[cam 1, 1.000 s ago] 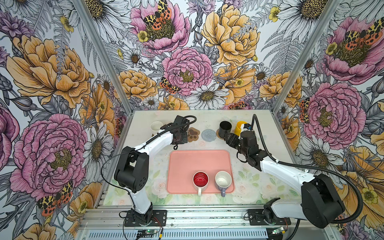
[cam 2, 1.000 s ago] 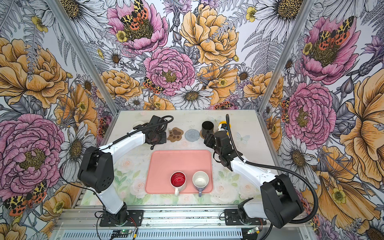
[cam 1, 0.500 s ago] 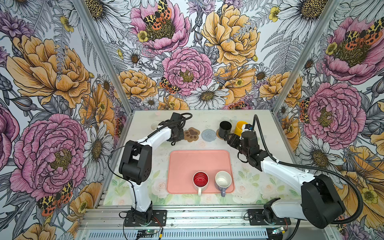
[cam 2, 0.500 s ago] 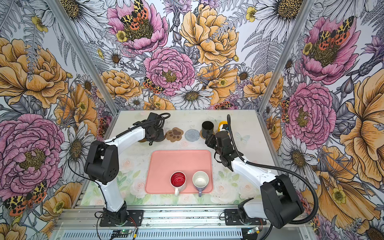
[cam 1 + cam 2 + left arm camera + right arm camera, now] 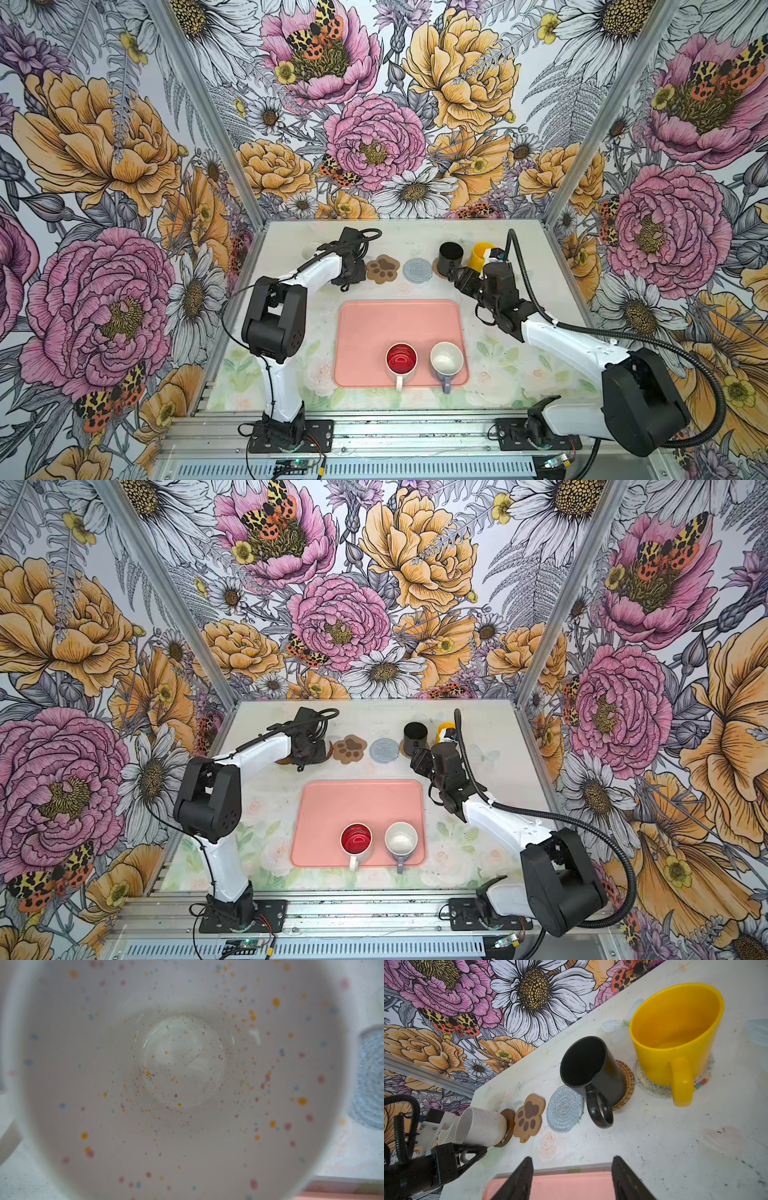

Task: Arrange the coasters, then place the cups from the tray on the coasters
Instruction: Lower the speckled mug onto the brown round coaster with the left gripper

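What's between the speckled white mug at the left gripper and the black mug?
Two empty coasters: the paw-print coaster beside the speckled mug, then the grey-blue woven coaster next to the black mug. Clearest in the right wrist view.

tray [image 5: 399, 324] far half open, red-lined mug [image 5: 401, 358] blocking near edge

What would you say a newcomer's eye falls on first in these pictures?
The loud floral walls on all sides come first. Next, the pink tray at the front, with a red-lined mug on it, and the yellow mug at the back right. In the left wrist view a speckled mug fills the frame.
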Robot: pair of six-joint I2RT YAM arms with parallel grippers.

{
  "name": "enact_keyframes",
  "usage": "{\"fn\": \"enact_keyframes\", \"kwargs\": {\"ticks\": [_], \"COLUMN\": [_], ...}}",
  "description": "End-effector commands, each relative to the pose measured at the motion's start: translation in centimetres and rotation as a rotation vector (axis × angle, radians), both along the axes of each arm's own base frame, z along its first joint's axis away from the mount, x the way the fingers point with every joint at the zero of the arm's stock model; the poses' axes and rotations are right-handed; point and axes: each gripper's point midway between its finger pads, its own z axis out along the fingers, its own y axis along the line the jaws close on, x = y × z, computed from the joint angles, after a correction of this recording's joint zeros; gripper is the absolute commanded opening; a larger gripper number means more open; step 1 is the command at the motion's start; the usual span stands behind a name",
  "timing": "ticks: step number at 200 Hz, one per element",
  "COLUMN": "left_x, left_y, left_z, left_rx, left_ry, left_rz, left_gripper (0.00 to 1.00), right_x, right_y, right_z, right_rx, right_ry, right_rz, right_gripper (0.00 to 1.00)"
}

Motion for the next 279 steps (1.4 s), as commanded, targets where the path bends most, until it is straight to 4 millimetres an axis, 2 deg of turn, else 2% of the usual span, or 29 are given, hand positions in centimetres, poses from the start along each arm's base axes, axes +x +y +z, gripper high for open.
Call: {"fn": "enact_keyframes", "kwargs": {"ticks": [1,76,279], "left_x": [3.1,3.4,3.3], "left_y": [-0.1,0.5,0.2], "left_z": [3.7,3.5,2.4], "left_rx": [-0.026,-0.021,-0.027], "left_ry": [-0.143,-0.141,-0.099], "left_rz": [-0.002,0.011,0.002], "left_gripper": [0.00,0.00,0.00], "right_x": [0.3,0.7,0.8], "right_y": [0.0,0.4,0.4], "right_z": [0.1,-0.5,-0.8], "right_rx": [0.009,0.011,0.013], "right_ry": [-0.001,0.019,0.029], "right_rz": [-0.002,0.013,0.016], "right_gripper": [0.62,0.62,0.63]}}
